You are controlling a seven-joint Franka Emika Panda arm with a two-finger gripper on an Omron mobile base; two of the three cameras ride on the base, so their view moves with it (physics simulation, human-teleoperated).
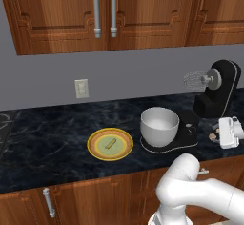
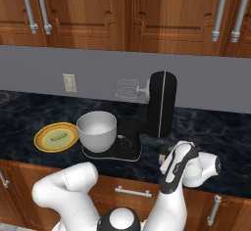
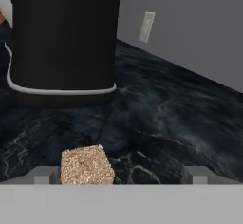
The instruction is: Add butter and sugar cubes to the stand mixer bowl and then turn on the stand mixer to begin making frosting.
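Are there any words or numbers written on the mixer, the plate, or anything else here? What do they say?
None: no word, number or brand can be read anywhere.
The stand mixer is plain black with a thin white line.
The plate has only coloured rings.
The wall outlet is unmarked.
The sugar cubes are just speckled.

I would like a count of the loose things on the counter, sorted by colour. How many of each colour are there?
Yellow: 2, the plate and the butter on it
White: 1, the bowl
Black: 1, the mixer
Beige: 2, the sugar cubes
Total: 6
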